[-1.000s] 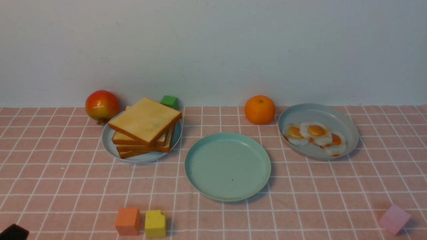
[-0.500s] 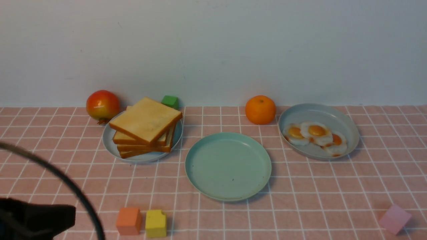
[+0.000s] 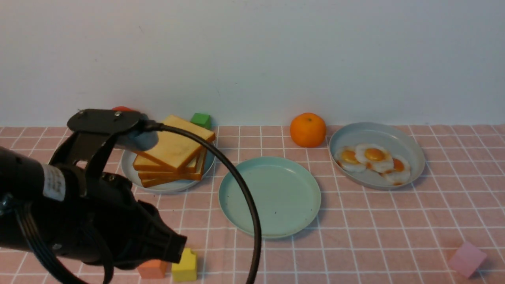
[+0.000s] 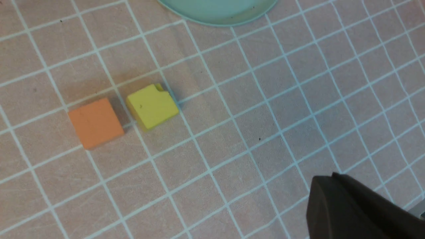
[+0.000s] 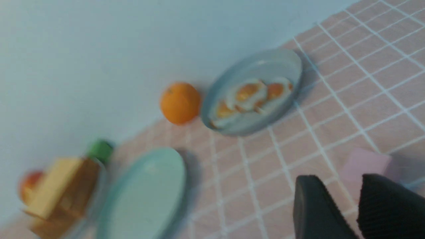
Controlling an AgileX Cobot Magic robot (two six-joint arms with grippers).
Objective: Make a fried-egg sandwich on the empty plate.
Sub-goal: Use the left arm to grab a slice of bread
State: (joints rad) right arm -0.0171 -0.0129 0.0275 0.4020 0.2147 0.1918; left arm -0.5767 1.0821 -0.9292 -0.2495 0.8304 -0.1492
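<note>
The empty plate (image 3: 270, 195) is a mint-green round plate in the middle of the cloth; its rim shows in the left wrist view (image 4: 219, 18) and it is blurred in the right wrist view (image 5: 146, 192). A pile of toast slices (image 3: 173, 150) lies on a pale blue plate (image 3: 165, 186) to its left. Three fried eggs (image 3: 373, 156) lie in a grey-blue dish (image 3: 406, 144) to its right. My left gripper (image 3: 179, 246) hangs shut and empty over the front left of the cloth, its fingers (image 4: 328, 189) pressed together. My right gripper (image 5: 338, 186) is open and empty near a pink cube.
An orange (image 3: 307, 129) and a green cube (image 3: 200, 119) sit by the back wall. An orange cube (image 4: 96, 122) and a yellow cube (image 4: 152, 106) lie just under my left gripper. The pink cube (image 3: 466, 258) is at the front right. My left arm hides most of a red fruit (image 3: 121, 108).
My left arm has swung in from the bottom left corner and risen, now covering the red fruit and part of the toast plate. Its jaws have closed. Nothing on the cloth has moved.
</note>
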